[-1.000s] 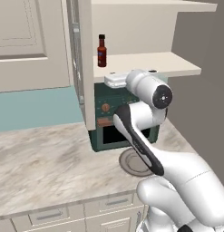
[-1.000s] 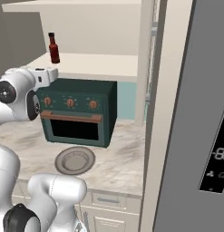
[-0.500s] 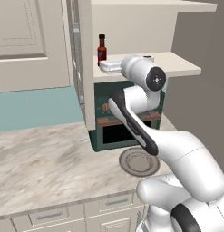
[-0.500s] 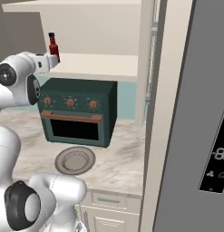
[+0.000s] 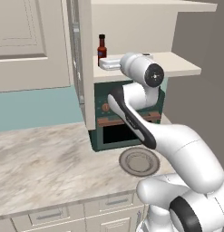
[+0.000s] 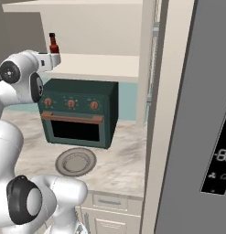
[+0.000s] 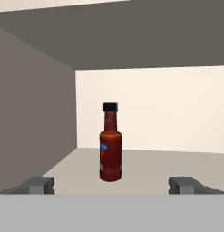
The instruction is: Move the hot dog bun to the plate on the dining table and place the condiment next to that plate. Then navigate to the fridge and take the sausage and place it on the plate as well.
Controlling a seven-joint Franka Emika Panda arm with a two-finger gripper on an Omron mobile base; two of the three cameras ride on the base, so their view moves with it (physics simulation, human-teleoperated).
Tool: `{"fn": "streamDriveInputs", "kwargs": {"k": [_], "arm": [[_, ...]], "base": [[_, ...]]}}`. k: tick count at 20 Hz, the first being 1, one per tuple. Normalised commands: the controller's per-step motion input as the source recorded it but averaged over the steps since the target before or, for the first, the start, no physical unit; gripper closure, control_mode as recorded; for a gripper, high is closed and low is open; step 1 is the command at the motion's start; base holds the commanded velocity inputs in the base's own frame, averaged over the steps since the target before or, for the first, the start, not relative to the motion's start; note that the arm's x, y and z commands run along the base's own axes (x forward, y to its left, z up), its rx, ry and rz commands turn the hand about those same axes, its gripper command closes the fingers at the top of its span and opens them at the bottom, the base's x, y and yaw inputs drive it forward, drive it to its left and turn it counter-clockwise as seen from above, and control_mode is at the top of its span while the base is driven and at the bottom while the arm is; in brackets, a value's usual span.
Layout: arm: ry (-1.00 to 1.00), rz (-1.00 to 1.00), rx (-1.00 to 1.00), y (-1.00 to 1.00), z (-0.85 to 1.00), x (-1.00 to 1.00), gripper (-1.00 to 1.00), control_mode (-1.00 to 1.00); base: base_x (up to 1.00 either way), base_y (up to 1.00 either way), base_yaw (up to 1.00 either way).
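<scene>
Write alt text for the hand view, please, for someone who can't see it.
A dark red sauce bottle with a black cap stands upright on a pale shelf, straight ahead of the open gripper, whose two fingertips frame it without touching.

Condiment bottle (image 7: 110, 144) upright on shelf (image 5: 177, 64); oven (image 6: 80, 113) below; plate (image 6: 76, 161) before oven.

Home kitchen, rendered. Marble-look counter (image 5: 45, 167) w/ cream drawers (image 5: 54, 215) below. Dark green toaster oven (image 6: 80, 112) w/ copper knobs at counter back, grey plate (image 6: 76, 162) in front. Cream shelf (image 6: 100, 65) above oven holds sauce bottle (image 7: 110, 142). Panelled cupboard door (image 5: 27, 41) at 10 o'clock in left base view, teal backsplash (image 5: 36, 106) under it. Grey fridge (image 6: 201, 119) w/ display at 3 o'clock in right base view.
</scene>
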Motion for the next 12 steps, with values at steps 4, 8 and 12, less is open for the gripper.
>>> {"fn": "streamDriveInputs", "kwargs": {"k": [4, 8, 12], "arm": [[0.0, 0.0, 0.0, 0.0, 0.0, 0.05, -1.0, -1.0], [0.0, 0.0, 0.0, 0.0, 0.0, 0.14, -1.0, -1.0], [0.0, 0.0, 0.0, -0.01, 0.0, 0.22, -1.0, -1.0]], "base": [[0.0, 0.0, 0.0], [0.0, 0.0, 0.0], [0.0, 0.0, 0.0]]}}
